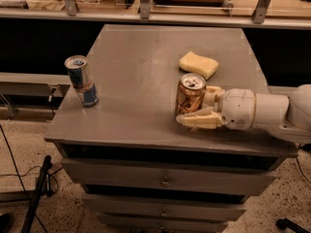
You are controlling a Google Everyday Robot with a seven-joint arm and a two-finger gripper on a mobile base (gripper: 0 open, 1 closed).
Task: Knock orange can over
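Observation:
The orange can [189, 98] stands upright on the grey cabinet top [141, 76], right of centre near the front edge. It is copper-orange with a silver pull-tab top. My gripper [193, 106] reaches in from the right at the can's height. Its fingers are spread, one cream finger [197, 121] low in front of the can's base and the other [212, 93] behind the can's right side. The can sits between them. I cannot tell whether the fingers touch it.
A slim blue-and-silver can [81, 80] stands upright near the left edge. A yellow sponge [198, 64] lies just behind the orange can. The cabinet has drawers [165, 181] below. A counter rail runs along the back, and cables lie on the floor at the left.

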